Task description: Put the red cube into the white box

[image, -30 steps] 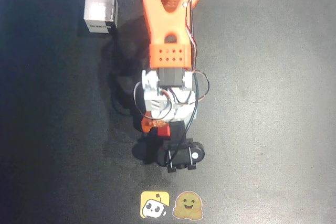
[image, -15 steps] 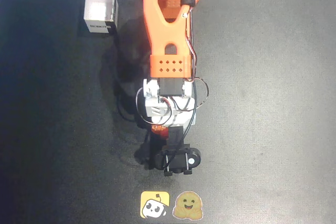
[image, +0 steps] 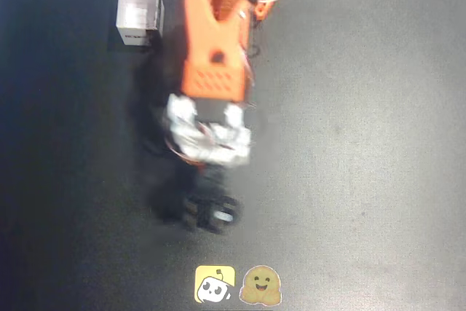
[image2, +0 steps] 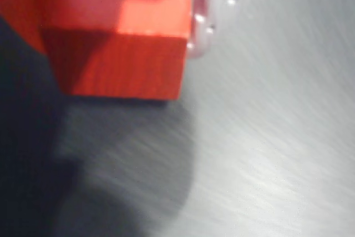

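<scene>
One dark, faintly grained counter [image: 378, 143] carries everything, matte and flat. Over it the orange arm [image: 215, 41] stretches down the overhead view, hard printed plastic with a pale housing below it, all smeared with blur. The white box [image: 138, 14], the landmark here, sits on the picture's left near the top edge: thin-walled, square, open-topped, with a dark label on its lower side. Well below the box and to its right, the gripper [image: 207, 213] hangs dark and blurred. In the wrist view the red cube [image2: 119, 43] sits close up, smooth-faced and sharp-edged, seemingly pinched between the fingers and off the counter. It looks rigid, light and a little slick, best held across two flat opposite faces. Two small stickers [image: 238, 284] lie below.
</scene>
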Action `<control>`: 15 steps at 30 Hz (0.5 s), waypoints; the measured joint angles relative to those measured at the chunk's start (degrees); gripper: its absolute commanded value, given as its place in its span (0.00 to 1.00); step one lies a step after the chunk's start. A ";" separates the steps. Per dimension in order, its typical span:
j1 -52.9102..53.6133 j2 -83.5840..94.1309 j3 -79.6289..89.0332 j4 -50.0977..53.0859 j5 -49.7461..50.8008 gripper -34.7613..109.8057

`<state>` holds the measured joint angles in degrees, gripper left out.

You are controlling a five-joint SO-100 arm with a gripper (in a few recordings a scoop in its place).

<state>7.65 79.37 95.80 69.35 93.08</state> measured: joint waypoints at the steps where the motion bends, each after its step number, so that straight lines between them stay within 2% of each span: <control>1: 1.76 1.93 -0.26 1.85 0.70 0.24; 8: 18.11 16.17 -1.05 16.61 9.49 0.24; 15: 43.51 20.39 -1.14 27.69 2.72 0.24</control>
<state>51.15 99.76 94.66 97.03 95.80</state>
